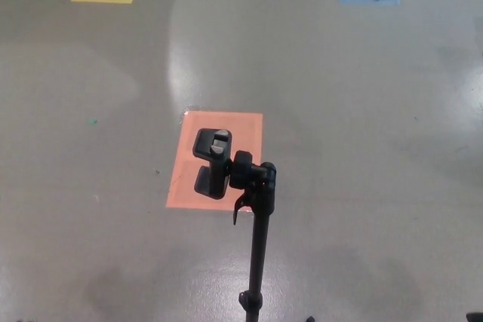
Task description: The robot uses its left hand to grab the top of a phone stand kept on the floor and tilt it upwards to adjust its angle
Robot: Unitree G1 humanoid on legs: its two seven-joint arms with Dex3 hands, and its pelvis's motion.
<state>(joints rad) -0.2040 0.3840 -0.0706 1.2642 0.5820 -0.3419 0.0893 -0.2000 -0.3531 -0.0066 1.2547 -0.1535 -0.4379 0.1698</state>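
A glossy grey floor (362, 148) is carrying a matte orange rectangle (245, 137). Over it, the slim black phone stand (259, 254) is standing upright, its boxy clamp head (212, 162) untouched. Only a fingertip of the right hand is showing.

A black phone stand (256, 246) rises on a thin upright pole from the bottom edge of the view. At its top sits a clamp head (213, 164) — a rounded cradle with a small pale patch inside, joined to the pole by a knuckle joint, with a small lever hanging just beneath.
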